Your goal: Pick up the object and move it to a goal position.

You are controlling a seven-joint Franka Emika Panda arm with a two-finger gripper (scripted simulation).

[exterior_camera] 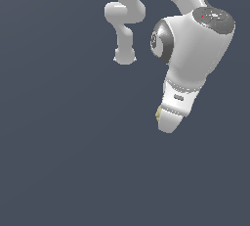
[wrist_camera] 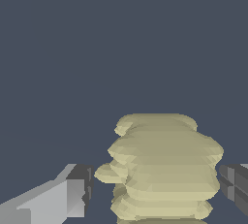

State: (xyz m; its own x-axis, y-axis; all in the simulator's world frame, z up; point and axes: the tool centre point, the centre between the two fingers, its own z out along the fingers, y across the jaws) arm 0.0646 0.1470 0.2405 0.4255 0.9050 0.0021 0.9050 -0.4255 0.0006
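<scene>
In the wrist view the object (wrist_camera: 162, 169), a lumpy pale yellow-beige clump, sits between my gripper's (wrist_camera: 155, 189) two fingers. One grey finger (wrist_camera: 72, 196) stands against one side of it and the other finger (wrist_camera: 235, 184) against the opposite side, with no clear gap on either side. In the exterior view the white gripper (exterior_camera: 169, 122) points downward at the centre right. Only a small sliver of the object (exterior_camera: 158, 113) shows at the hand's edge, toward the exterior view's left. The fingertips are hidden there.
The ground is a plain dark blue-grey surface (exterior_camera: 63, 161) in both views. The arm's white links (exterior_camera: 124, 19) and its base stand further back, in the upper middle of the exterior view.
</scene>
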